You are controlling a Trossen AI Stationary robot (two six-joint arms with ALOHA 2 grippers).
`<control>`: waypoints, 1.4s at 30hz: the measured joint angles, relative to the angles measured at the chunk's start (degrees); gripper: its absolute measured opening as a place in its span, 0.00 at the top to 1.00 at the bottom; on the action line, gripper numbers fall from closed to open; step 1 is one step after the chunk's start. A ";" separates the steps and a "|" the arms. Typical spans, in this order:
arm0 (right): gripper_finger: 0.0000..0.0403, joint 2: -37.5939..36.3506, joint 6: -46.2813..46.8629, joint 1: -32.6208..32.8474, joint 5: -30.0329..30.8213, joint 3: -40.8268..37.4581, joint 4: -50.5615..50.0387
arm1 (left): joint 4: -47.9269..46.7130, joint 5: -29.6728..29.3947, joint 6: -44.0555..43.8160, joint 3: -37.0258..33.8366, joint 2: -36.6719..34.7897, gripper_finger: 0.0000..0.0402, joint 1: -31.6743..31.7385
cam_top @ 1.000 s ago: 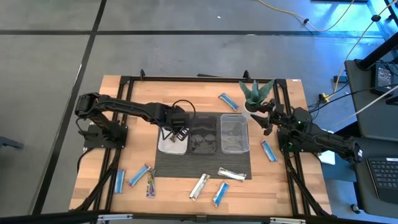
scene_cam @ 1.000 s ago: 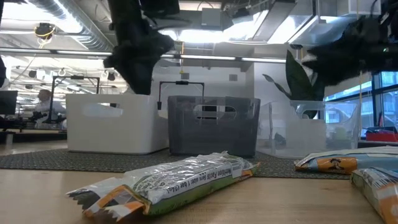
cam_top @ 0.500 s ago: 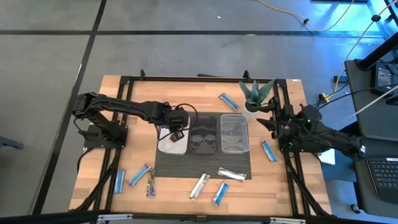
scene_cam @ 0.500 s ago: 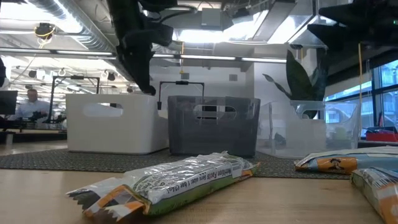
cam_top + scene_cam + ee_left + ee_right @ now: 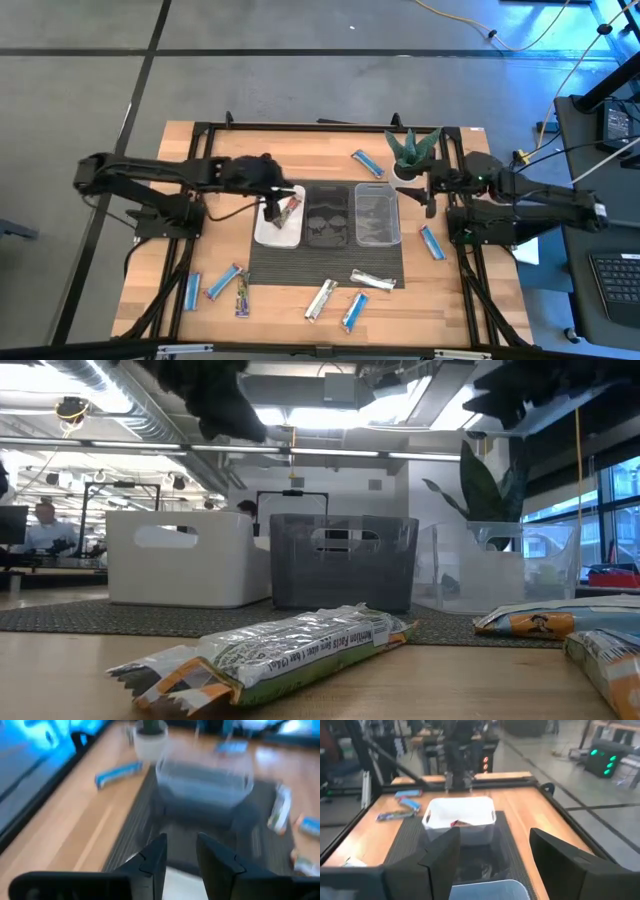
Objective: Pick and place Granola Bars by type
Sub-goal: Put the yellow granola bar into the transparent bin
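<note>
Wooden tabletop (image 5: 200,150) carries a dark mat (image 5: 300,270) with three trays set side by side on it: a white tray (image 5: 262,232), a black tray (image 5: 326,215) and a clear tray (image 5: 377,215). A potted plant (image 5: 411,150) stands behind the clear tray.

The granola bars are small flat wrapped oblongs. A dark red bar (image 5: 290,209) lies tilted inside the white tray, against its wall next to the black tray. The left gripper (image 5: 271,205) hangs over that tray just beside this bar, its two fingers (image 5: 152,862) standing slightly apart with nothing between them.

The right gripper (image 5: 428,192) hovers near the plant and the clear tray's back corner, its jaws partly open and empty.

Other bars lie loose on the table. A blue bar (image 5: 367,164) rests behind the trays, another blue bar (image 5: 432,242) beside the clear tray near the right arm. Along the front lie two silver bars (image 5: 321,298), a blue one (image 5: 353,310), and at the front left two blue bars (image 5: 192,291) with a dark multicolour bar (image 5: 241,298).
</note>
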 joint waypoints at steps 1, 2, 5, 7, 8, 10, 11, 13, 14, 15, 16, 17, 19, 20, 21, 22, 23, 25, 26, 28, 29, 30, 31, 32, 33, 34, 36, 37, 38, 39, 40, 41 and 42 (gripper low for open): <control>0.40 1.62 -0.37 0.71 0.13 1.80 -1.22 | 3.52 -0.01 -0.01 -2.43 -1.75 0.76 0.30; 0.40 3.23 -0.91 1.58 0.61 3.65 -2.33 | 6.68 -0.06 -0.03 -4.63 -3.36 0.76 0.55; 0.40 7.69 -1.56 4.77 4.86 9.24 -7.94 | 14.15 -0.08 -0.71 -10.48 -7.64 0.76 1.13; 0.40 10.67 -1.59 6.78 9.55 13.23 -12.56 | 17.72 -0.10 -1.02 -13.71 -9.75 0.76 1.32; 0.40 12.09 -1.55 7.62 12.30 15.13 -15.35 | 18.89 -0.15 -1.02 -15.02 -10.62 0.76 1.33; 0.40 14.80 0.16 9.09 17.21 18.54 -20.51 | 21.75 -0.31 -1.08 -17.35 -11.80 0.76 1.32; 0.40 16.04 1.56 9.69 18.96 19.94 -22.36 | 22.68 -0.31 -1.13 -18.35 -12.17 0.76 1.32; 0.40 18.32 3.26 10.91 20.19 22.19 -25.31 | 24.52 -0.32 -1.13 -20.04 -12.35 0.76 1.27; 0.40 19.46 3.18 11.62 20.16 23.02 -26.60 | 25.34 -0.32 -1.14 -20.67 -12.35 0.76 1.26; 0.40 20.65 2.68 12.45 20.23 23.67 -27.52 | 25.50 -0.32 -1.11 -20.85 -12.35 0.76 1.26; 0.40 21.83 1.82 13.36 20.59 24.15 -28.07 | 25.58 -0.39 -1.05 -20.87 -12.35 0.76 1.32; 0.40 23.09 1.32 14.28 21.29 24.54 -28.37 | 25.58 -0.47 -1.05 -20.87 -12.37 0.76 1.42; 0.40 25.53 0.28 16.08 23.25 25.45 -28.52 | 25.53 -0.47 -1.03 -20.87 -12.37 0.76 1.67; 0.40 26.78 0.13 16.90 24.19 26.11 -28.52 | 25.53 -0.47 -1.03 -20.87 -12.37 0.76 1.69; 0.40 27.92 0.10 17.63 25.08 26.81 -28.61 | 25.51 -0.47 -1.03 -20.87 -12.37 0.76 1.69; 0.40 29.02 0.06 18.23 25.34 27.61 -29.03 | 25.44 -0.49 -1.03 -20.87 -12.37 0.76 1.69; 0.40 30.03 0.14 18.61 25.37 28.40 -29.47 | 25.42 -0.48 -1.02 -20.87 -12.37 0.76 1.67; 0.40 31.78 1.68 19.31 25.34 29.85 -29.94 | 25.40 -0.45 -1.03 -20.87 -12.37 0.76 1.68; 0.40 32.58 2.66 19.72 24.94 30.56 -30.15 | 25.40 -0.45 -1.03 -20.87 -12.37 0.76 1.67; 0.40 34.04 3.28 20.63 22.72 31.58 -30.53 | 25.40 -0.45 -1.03 -20.87 -12.37 0.76 1.67; 0.40 34.93 3.27 21.40 21.39 31.84 -30.55 | 25.38 -0.44 -1.02 -20.87 -12.37 0.76 1.67; 0.40 35.85 3.23 22.32 20.32 31.92 -30.53 | 25.38 -0.45 -1.03 -20.87 -12.37 0.76 1.69; 0.40 36.82 3.27 23.32 19.91 31.96 -30.53 | 25.38 -0.43 -1.03 -20.87 -12.37 0.76 1.69; 0.40 37.84 3.51 24.41 19.68 31.98 -30.53 | 25.38 -0.44 -1.03 -20.87 -12.37 0.76 1.67; 0.40 38.83 4.42 25.51 19.60 32.01 -30.53 | 25.38 -0.43 -1.02 -20.87 -12.37 0.76 1.67; 0.40 39.89 5.55 26.61 19.57 32.01 -30.55 | 25.38 -0.41 -1.03 -20.87 -12.37 0.76 1.67; 0.40 42.00 8.79 28.78 19.45 32.01 -30.54 | 25.37 -0.42 -1.03 -20.87 -12.37 0.76 1.67; 0.40 43.05 10.65 29.87 19.45 32.01 -30.53 | 25.38 -0.41 -1.03 -20.87 -12.37 0.76 1.67; 0.40 44.08 12.46 30.98 19.43 32.01 -30.53 | 25.38 -0.41 -1.03 -20.87 -12.35 0.76 1.67; 0.40 45.01 14.05 32.01 19.38 32.01 -30.53 | 25.38 -0.41 -1.03 -20.87 -12.35 0.76 1.67; 0.40 46.02 15.55 33.11 19.36 32.01 -30.53 | 25.37 -0.41 -1.03 -20.87 -12.35 0.76 1.68; 0.40 46.90 16.96 34.07 19.35 32.01 -30.53 | 25.36 -0.41 -1.03 -20.87 -12.35 0.76 1.67; 0.40 47.89 18.32 35.00 19.36 32.02 -30.51 | 25.36 -0.41 -1.03 -20.87 -12.35 0.76 1.69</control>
